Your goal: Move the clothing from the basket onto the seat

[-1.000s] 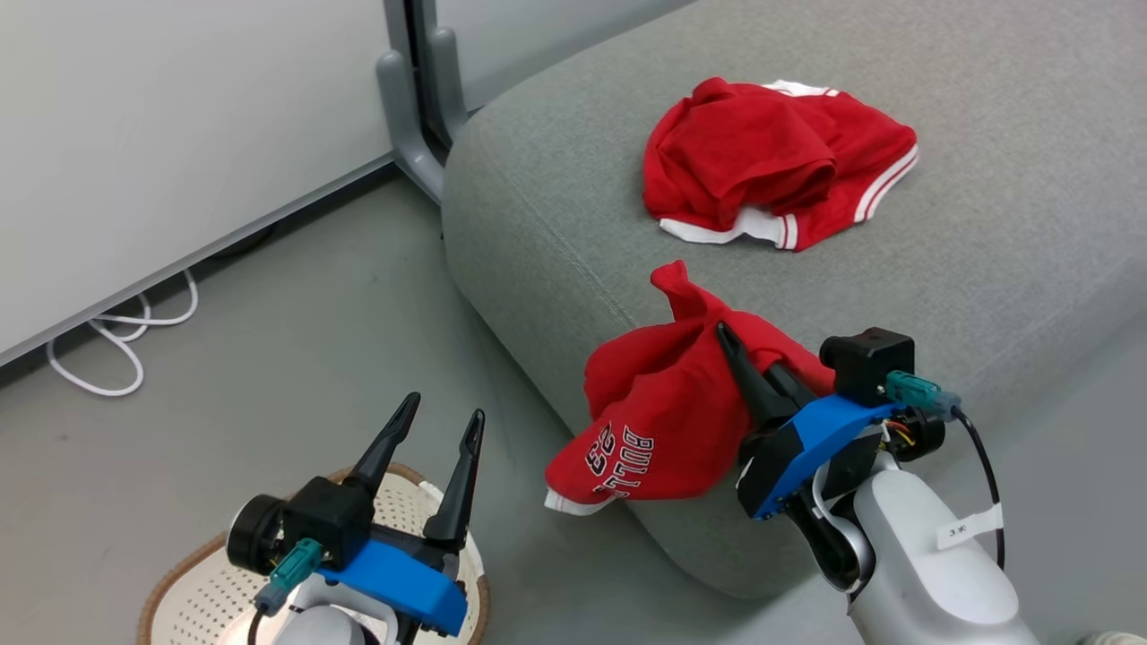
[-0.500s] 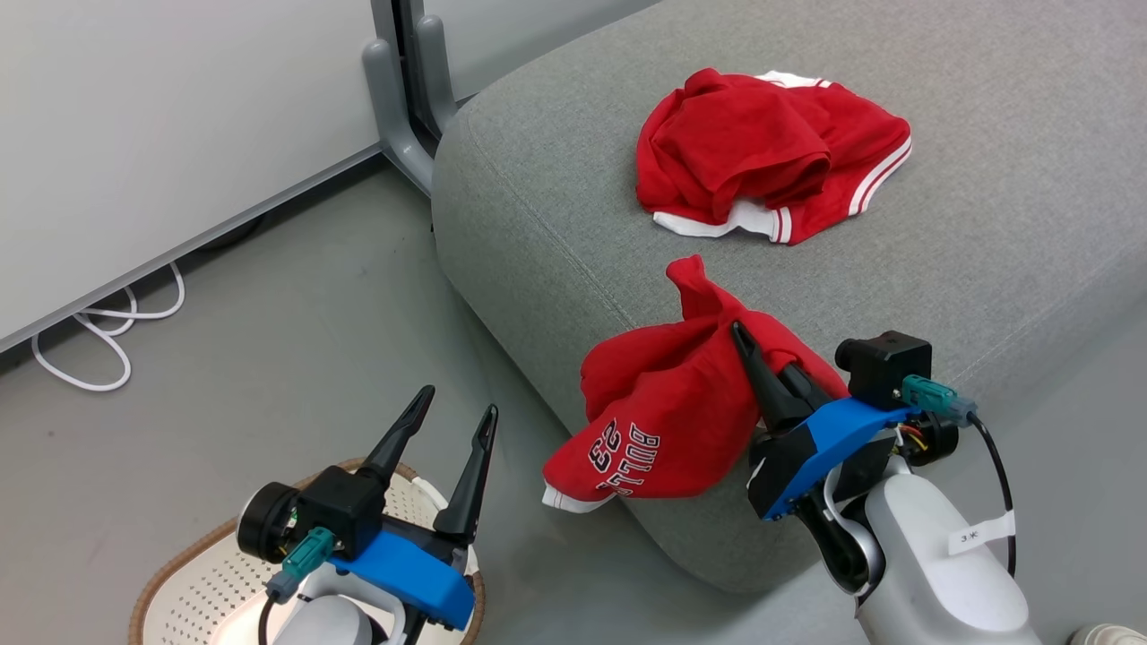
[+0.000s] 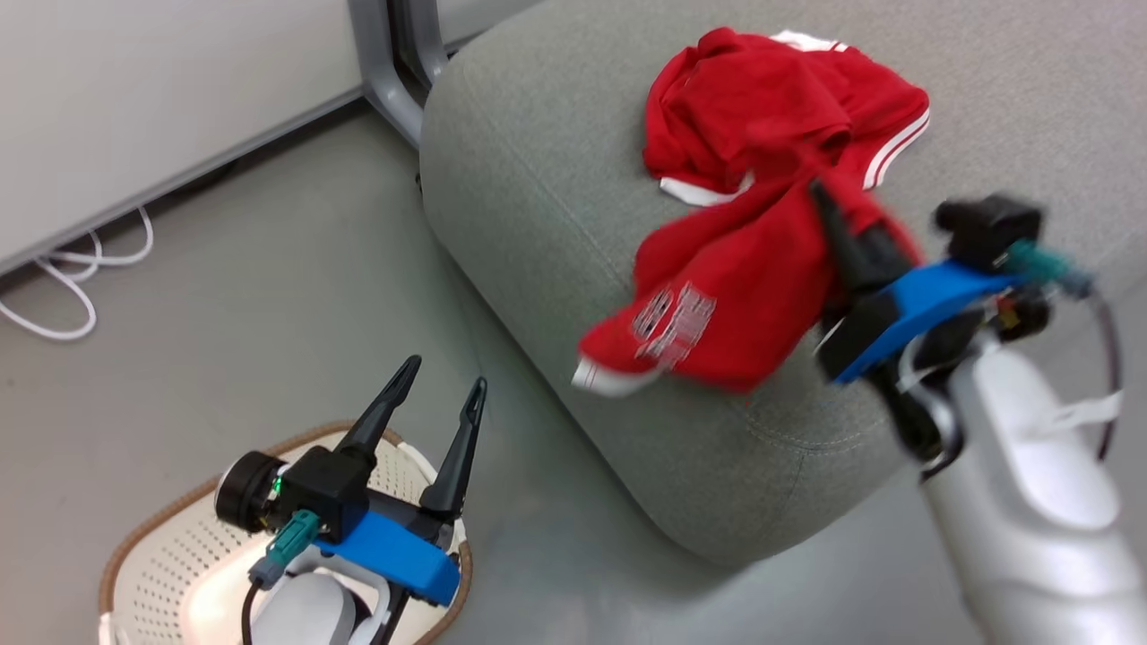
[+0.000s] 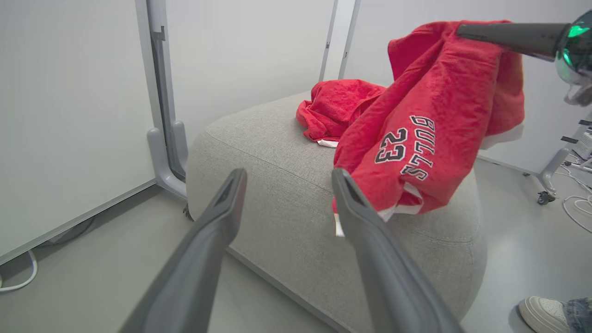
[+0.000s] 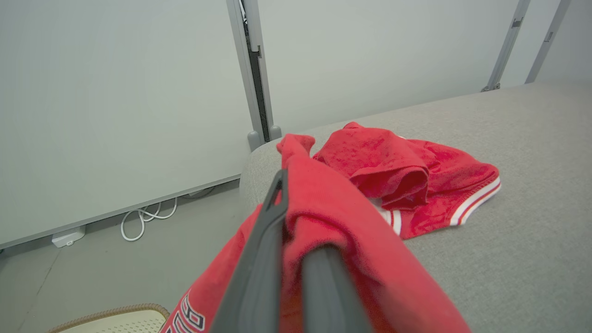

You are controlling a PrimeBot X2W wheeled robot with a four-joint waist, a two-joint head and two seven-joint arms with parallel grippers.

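The right fingers are pinched shut on a red top with white "BULLS 23" letters. The top hangs over the corner of the big grey seat. The left fingers are spread wide and hold nothing, above the cream basket on the floor. There are two red clothes. The other red piece, with white stripes, lies crumpled on the seat.

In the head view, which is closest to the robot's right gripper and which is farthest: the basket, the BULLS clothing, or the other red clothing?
From the right gripper:
1. BULLS clothing: held in its jaws, hanging over the seat corner.
2. Other red clothing: just beyond, lying on the seat.
3. Basket: on the floor, lower left.
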